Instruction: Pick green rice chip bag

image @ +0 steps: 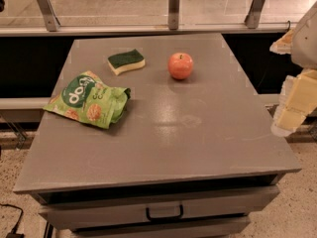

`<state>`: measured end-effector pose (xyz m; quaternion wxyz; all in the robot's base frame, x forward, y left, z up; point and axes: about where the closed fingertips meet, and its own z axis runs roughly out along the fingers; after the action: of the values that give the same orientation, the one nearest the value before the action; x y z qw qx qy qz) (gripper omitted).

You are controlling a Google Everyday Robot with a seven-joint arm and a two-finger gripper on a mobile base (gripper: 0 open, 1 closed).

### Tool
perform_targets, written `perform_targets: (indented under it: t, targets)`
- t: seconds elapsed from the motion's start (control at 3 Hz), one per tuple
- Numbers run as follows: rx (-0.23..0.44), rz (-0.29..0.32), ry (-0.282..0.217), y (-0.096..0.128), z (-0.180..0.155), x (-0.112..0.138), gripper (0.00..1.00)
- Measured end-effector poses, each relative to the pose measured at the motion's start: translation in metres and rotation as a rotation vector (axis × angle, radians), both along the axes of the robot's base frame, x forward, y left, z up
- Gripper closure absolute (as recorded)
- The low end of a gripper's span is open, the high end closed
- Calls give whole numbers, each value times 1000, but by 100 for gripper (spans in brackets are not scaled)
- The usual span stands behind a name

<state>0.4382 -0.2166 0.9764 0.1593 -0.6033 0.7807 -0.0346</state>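
The green rice chip bag (87,99) lies flat on the left side of the grey table (198,133). It is a crinkled light-green pouch with a dark green round logo and pictures of orange-tan rice cakes. Its left corner reaches the table's left edge. My gripper (293,105) is at the far right of the view, off the table's right edge and partly cut off. It is far from the bag and holds nothing that I can see.
A yellow sponge with a dark green top (126,61) lies behind the bag. A red apple (180,66) stands right of the sponge. A railing with metal posts (173,6) runs behind the table. A drawer with a handle (164,213) is below the front edge.
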Motion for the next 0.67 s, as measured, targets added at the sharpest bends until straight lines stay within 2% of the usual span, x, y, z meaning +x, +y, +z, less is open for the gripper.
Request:
perform_targets:
  t: [0.33, 0.67]
  targets:
    - [4, 8, -3, 6, 1, 4, 0]
    - [21, 48, -13, 35, 7, 20, 0]
